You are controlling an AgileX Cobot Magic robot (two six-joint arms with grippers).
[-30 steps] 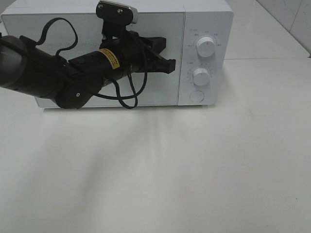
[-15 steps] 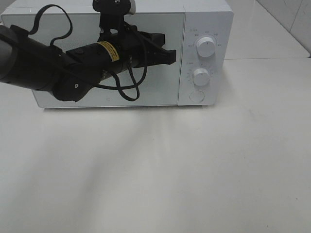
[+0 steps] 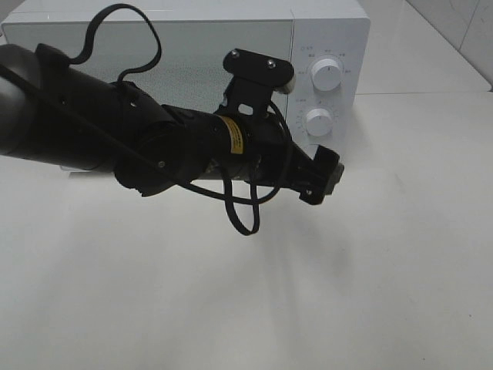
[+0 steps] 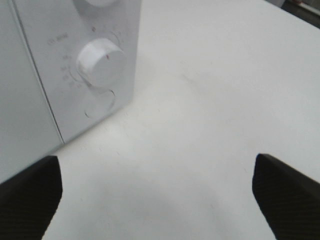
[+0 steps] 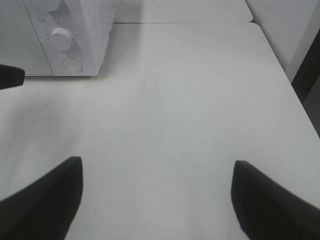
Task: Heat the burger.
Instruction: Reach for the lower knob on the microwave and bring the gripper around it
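Exterior high: the left claw (image 3: 322,179) hangs released and empty, with the lower dial (image 3: 318,121) of the microwave (image 3: 339,19) at its twelve o'clock. The right claw (image 5: 157,200) is also released, farther off. The door (image 3: 185,58) is shut; the burger is unseen, possibly inside.

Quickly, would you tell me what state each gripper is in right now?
Left gripper: open, empty.
Right gripper: open, empty.

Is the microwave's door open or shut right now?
Shut. The microwave door lies flat against the front, flush with the white control panel beside it, with no gap showing at the seam between them.
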